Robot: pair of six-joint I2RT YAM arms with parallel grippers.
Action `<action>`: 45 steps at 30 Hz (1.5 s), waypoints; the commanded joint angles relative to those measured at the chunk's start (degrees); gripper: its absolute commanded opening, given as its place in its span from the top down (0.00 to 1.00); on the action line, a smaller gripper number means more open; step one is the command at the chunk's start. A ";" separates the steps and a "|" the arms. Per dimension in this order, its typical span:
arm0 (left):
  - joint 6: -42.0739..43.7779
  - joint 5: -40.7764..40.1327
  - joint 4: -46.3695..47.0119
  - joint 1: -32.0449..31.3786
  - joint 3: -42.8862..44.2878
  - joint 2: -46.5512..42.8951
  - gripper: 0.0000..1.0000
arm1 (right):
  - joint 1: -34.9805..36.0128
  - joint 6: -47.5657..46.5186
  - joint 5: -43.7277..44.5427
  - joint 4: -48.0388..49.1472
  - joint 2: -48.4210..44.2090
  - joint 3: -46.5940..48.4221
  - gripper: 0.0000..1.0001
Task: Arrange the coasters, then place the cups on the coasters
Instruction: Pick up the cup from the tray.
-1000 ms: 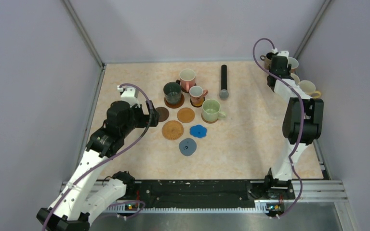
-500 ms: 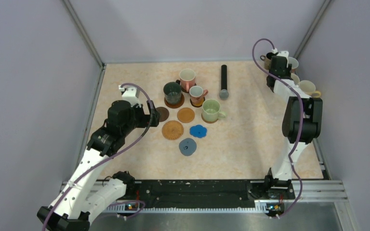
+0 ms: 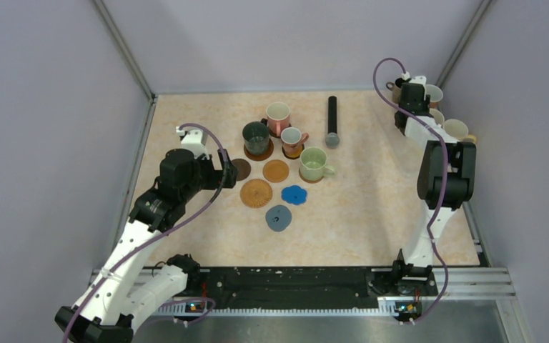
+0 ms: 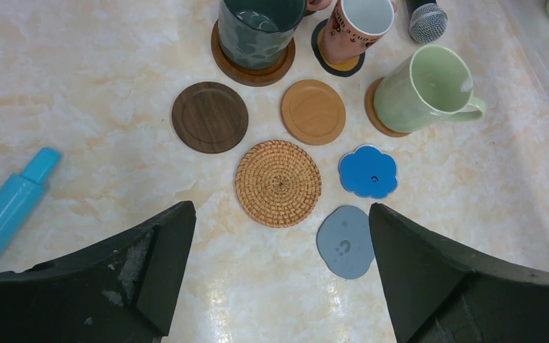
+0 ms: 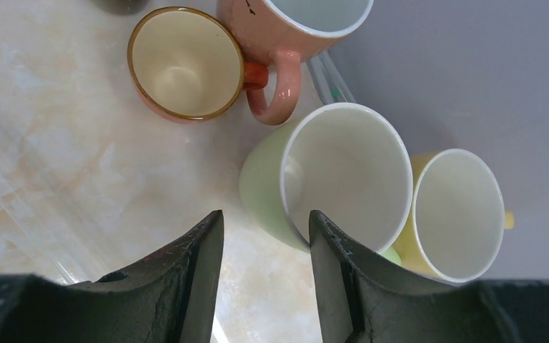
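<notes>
1. Top view: the left gripper (image 3: 226, 170) hangs over the left of the table (image 3: 372, 207), jaws spread wide, just beside the dark coaster (image 3: 241, 169). Bare like it are the tan coaster (image 3: 275, 171), woven coaster (image 3: 256, 193), blue coaster (image 3: 294, 194) and grey coaster (image 3: 279, 217). Behind them the dark cup (image 3: 256, 136), small cup (image 3: 292, 138) and pale cup (image 3: 312, 163) each stand on a coaster. The pink cup (image 3: 279, 114) stands farther back; a dark coaster lies under it. A black cylinder (image 3: 332, 114) lies to their right. The right gripper (image 3: 411, 91) is at the far right corner among the corner cups (image 3: 457, 130).

2. Left wrist: its fingers (image 4: 136, 264) stand far apart and hold nothing, with the woven coaster below, between them. The blue and grey coasters lie just beside each other. A blue tube (image 4: 11, 207) lies at the picture's left.

3. Right wrist: the jaws are part spread astride the near wall of the green cup (image 5: 347, 171), one finger outside it and one over its opening. Bare table shows between the outer finger and the wall, so nothing is pinched. The yellow cup (image 5: 457, 214) stands against it; the orange cup (image 5: 182, 64) stands upright beyond.
</notes>
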 commanded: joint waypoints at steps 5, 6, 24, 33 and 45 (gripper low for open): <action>0.02 -0.20 1.54 -0.16 0.22 -0.20 0.03 | -1.03 -0.93 -0.15 -0.43 3.63 4.70 0.52; 0.04 -0.27 1.59 -0.17 0.23 -0.23 0.03 | -1.14 -1.04 -0.44 -0.58 4.08 4.95 0.52; 0.11 -0.37 1.55 -0.11 0.18 -0.44 0.04 | -0.40 -5.68 -4.81 1.06 -1.24 4.17 0.99; 0.10 -0.14 1.66 -0.09 0.01 -1.22 0.03 | 2.32 -4.81 -9.05 -1.91 -10.89 0.75 1.00; -0.33 -1.40 1.20 -0.01 0.09 -1.62 0.01 | 7.77 -1.99 -16.81 -8.84 -24.23 -3.37 1.00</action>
